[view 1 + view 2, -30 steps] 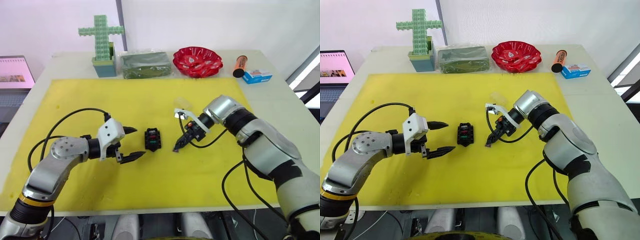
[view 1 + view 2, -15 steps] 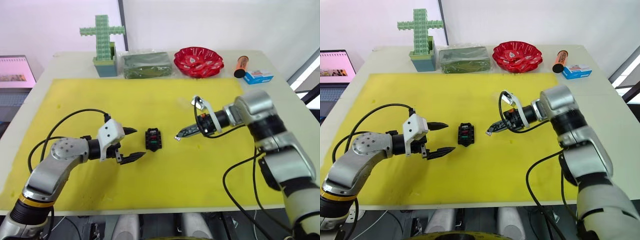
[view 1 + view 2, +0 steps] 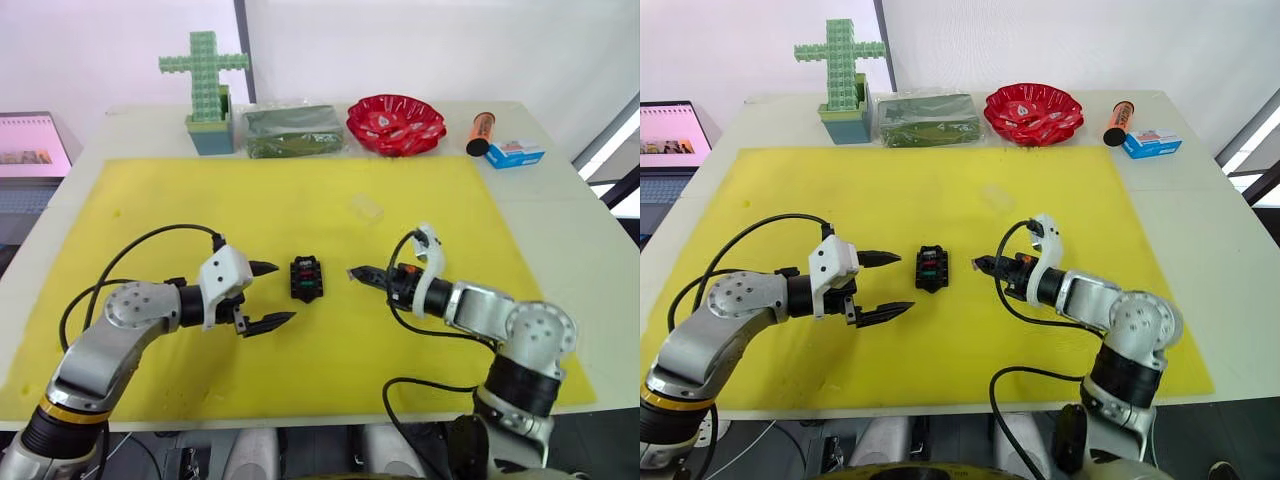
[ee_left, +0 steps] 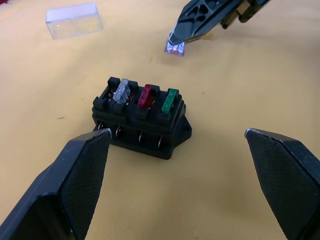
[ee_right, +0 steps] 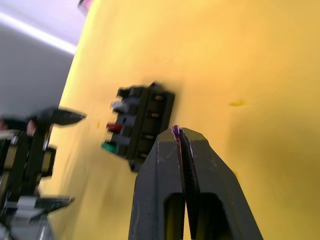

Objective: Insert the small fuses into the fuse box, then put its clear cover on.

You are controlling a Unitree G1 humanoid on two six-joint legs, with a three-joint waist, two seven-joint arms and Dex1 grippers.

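Note:
The fuse box (image 3: 306, 279) is a small black block lying mid-mat. It holds three small fuses: pale grey (image 4: 121, 91), red (image 4: 146, 95) and green (image 4: 170, 100). My left gripper (image 3: 283, 292) stands open just left of the box, one finger on each side of its line. My right gripper (image 3: 352, 271) points at the box from the right, a short gap away. It is shut on a brownish-purple fuse (image 4: 175, 48) at its tip. The clear cover (image 3: 366, 208) lies on the mat behind the right gripper.
A yellow mat (image 3: 200, 200) covers the table. Along the back edge stand a green cross of blocks (image 3: 205, 90), a clear bag of green stuff (image 3: 293, 130), a red bowl (image 3: 396, 122), an orange tube (image 3: 480, 132) and a blue-white carton (image 3: 514, 153). A laptop (image 3: 30, 145) sits far left.
My right arm has swung down toward the table's front, with its gripper still shut on the purple fuse right of the box. The clear cover now shows. The left gripper barely moved.

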